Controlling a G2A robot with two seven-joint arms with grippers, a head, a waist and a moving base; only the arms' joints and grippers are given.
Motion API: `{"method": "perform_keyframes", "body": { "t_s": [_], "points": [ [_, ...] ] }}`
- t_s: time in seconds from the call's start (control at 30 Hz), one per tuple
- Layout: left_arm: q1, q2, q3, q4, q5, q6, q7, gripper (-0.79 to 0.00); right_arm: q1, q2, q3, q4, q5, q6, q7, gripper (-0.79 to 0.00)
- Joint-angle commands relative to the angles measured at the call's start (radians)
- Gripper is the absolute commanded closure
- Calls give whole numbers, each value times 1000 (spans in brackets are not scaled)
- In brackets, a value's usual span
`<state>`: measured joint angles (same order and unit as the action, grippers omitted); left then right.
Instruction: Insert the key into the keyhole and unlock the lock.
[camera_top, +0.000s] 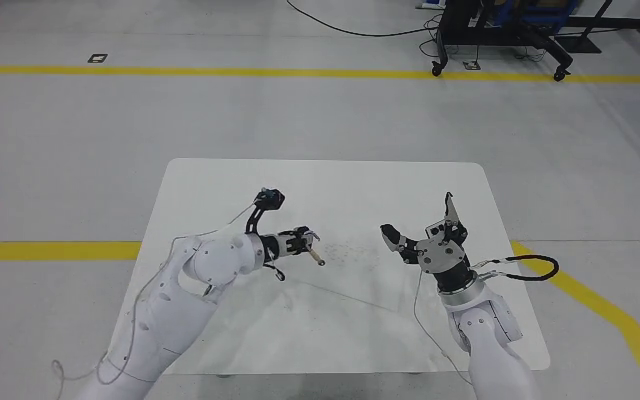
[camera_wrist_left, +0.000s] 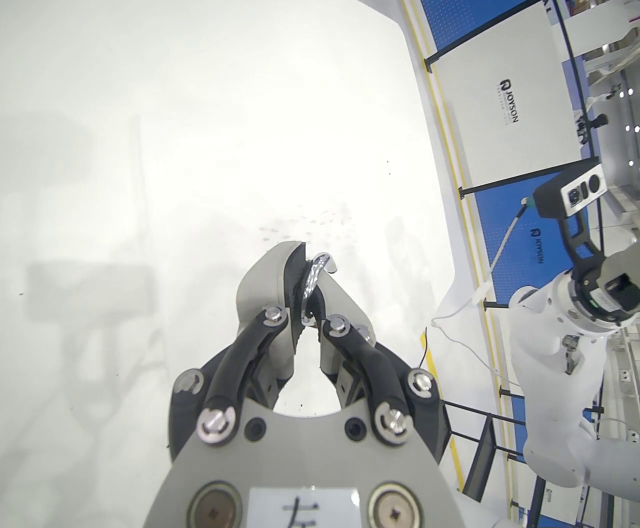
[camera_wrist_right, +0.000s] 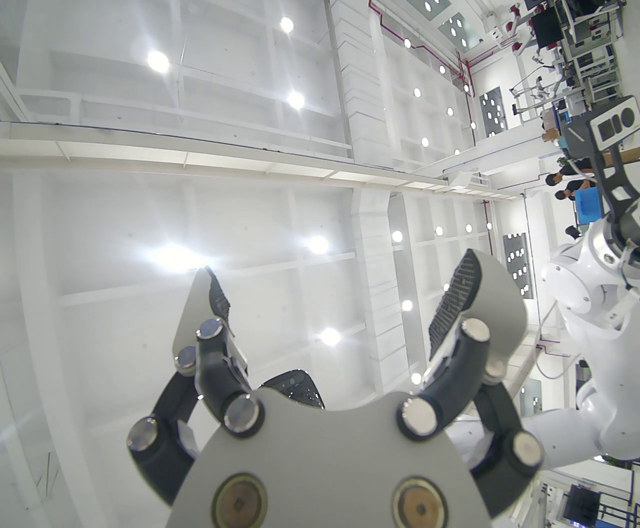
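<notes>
My left gripper (camera_top: 303, 241) hovers over the middle of the white table (camera_top: 330, 185), left of centre. In the left wrist view, the left gripper (camera_wrist_left: 309, 265) is shut on a small metal padlock (camera_wrist_left: 316, 272), whose silvery shackle pokes out past the pads. From above the padlock (camera_top: 316, 257) shows as a thin brownish piece, slanting down toward the table. My right gripper (camera_top: 420, 222) stands right of centre, open and tilted upward. In the right wrist view the right gripper (camera_wrist_right: 340, 265) holds nothing and faces the ceiling.
A patch of dark specks (camera_top: 345, 250) marks the tabletop between the two grippers. A black cable (camera_top: 530, 265) loops off the right arm near the table's right edge. The table's far half is bare white surface.
</notes>
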<state>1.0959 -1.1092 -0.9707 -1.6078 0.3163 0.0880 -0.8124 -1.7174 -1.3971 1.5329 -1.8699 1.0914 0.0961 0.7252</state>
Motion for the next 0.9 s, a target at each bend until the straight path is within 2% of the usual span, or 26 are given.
{"method": "perform_keyframes", "body": {
  "t_s": [0.0, 0.07, 0.1, 0.17, 0.2, 0.23, 0.27, 0.47, 0.6, 0.73, 0.87],
  "points": [
    [-24, -9, 44, 9, 36, 20, -2, 0, 0, 0, 0, 0, 0, 0, 0, -785],
    [-40, -18, 68, 17, 42, 33, 6, 0, 0, 0, 0, 0, 0, 0, 0, -785],
    [-45, -21, 76, 24, 43, 39, 9, -25, 0, 0, 0, 0, 0, 0, 0, -785],
    [-55, -25, 88, 40, 60, 59, 12, -296, 0, 0, 0, 0, 0, 0, 0, -785],
    [-58, -27, 92, 47, 68, 66, 15, -480, 0, 0, 0, 0, 0, 0, 0, -785],
    [-60, -28, 95, 53, 73, 71, 18, -711, 0, 0, 0, 0, 0, 0, 0, -785],
    [-63, -29, 97, 59, 82, 76, 18, -785, 0, 0, 0, 0, 0, 0, 0, -785],
    [-67, -33, 98, 69, 104, 70, 24, -785, 0, 0, 0, 0, 0, 0, 0, -785],
    [-54, -28, 67, 55, 111, 40, 56, -785, 0, 0, 0, 0, 0, 0, 0, -785],
    [-12, -17, 5, 11, 92, -36, 131, -785, 0, 0, 0, 0, 0, 0, 0, -785],
    [55, -2, -99, -49, 67, -143, 270, -785, 0, 0, 0, 0, 0, 0, 0, -785]
  ]
}}
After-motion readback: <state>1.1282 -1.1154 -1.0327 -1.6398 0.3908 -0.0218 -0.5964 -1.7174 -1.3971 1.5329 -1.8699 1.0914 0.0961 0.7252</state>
